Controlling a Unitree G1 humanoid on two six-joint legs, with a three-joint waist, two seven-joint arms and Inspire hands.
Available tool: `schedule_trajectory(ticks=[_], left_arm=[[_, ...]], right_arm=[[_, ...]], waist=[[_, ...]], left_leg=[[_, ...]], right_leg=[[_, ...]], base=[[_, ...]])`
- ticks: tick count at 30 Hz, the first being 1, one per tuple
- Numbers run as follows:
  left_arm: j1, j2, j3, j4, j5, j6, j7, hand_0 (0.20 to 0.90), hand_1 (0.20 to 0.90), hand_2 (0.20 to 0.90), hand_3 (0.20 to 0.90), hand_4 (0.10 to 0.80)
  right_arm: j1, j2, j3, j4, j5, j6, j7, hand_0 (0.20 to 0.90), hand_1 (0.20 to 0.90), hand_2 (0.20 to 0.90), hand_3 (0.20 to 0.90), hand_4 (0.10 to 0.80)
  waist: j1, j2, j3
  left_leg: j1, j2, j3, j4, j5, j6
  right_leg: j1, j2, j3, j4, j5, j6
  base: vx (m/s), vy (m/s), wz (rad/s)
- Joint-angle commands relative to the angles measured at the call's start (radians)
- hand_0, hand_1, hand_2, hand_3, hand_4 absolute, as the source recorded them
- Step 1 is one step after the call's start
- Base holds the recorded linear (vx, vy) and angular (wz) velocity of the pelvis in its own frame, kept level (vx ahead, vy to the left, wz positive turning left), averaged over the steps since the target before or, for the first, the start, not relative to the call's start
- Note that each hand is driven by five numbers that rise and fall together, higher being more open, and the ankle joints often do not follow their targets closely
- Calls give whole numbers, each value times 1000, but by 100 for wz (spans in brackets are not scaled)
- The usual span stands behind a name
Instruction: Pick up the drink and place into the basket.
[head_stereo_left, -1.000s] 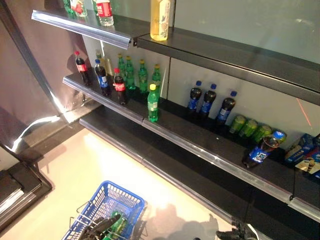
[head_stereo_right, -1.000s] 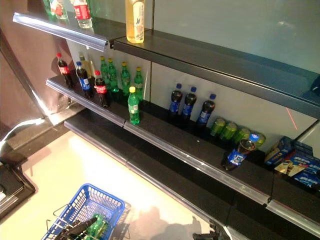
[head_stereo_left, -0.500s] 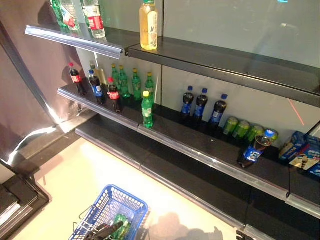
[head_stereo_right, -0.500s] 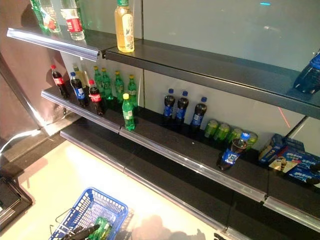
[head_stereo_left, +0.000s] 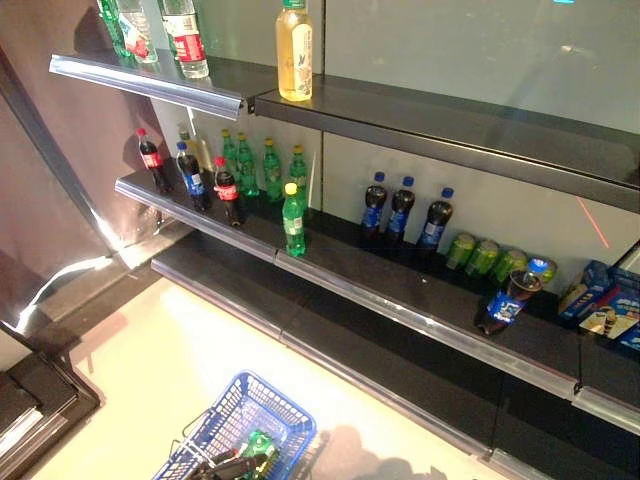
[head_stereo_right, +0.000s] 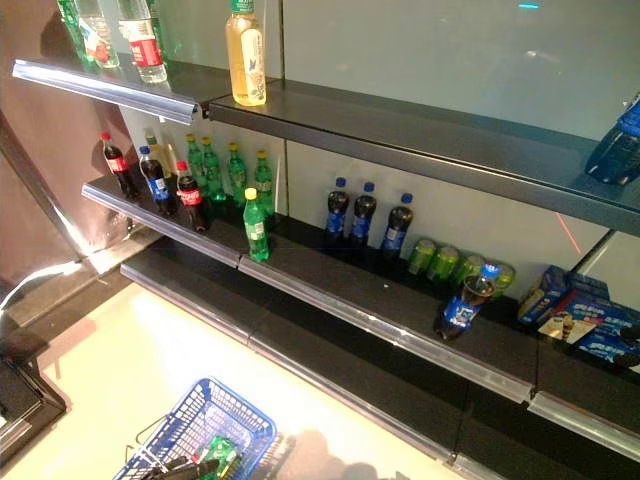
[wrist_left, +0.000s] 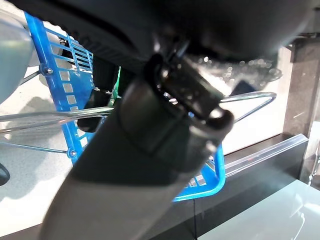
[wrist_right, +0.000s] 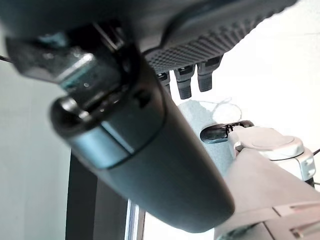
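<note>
Left hand (head_stereo_left: 215, 466) gripped the blue basket's (head_stereo_left: 285, 418) wire handle low at the robot's left; the upright green soda bottle (head_stereo_left: 294, 219) stood well ahead on the middle shelf (head_stereo_left: 400, 300), while the right hand (wrist_right: 165, 165) hung empty, fingers straight.

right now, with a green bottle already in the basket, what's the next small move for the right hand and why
Probably lift the right hand toward the lone green bottle at the middle shelf front edge. That hand is empty, with relaxed fingers, low by the floor. The bottle stands clear of the rows, so it looks easiest to grasp. The left hand is at the blue basket.
</note>
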Motion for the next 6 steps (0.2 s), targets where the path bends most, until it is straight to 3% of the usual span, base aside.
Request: schedule_trajectory(ticks=[1,6], left_arm=[[-55,70,3,5,50,-70,-48,300,300,300,200,100],[-56,69,-1,5,51,-74,-52,300,300,300,200,100]], right_arm=[[-111,-22,-17,47,23,-8,7,900,900,900,900,800],[-114,-21,-14,53,26,-10,7,900,900,900,900,800]], waist=[[41,47,44],[46,46,43]], left_leg=[[43,-8,-34,6,-54,33],[42,-6,-38,6,-53,33]], right_leg=[[49,-1,-47,8,-25,2],[51,-2,-51,8,-27,2]], base=[[0,0,0],[0,0,0]])
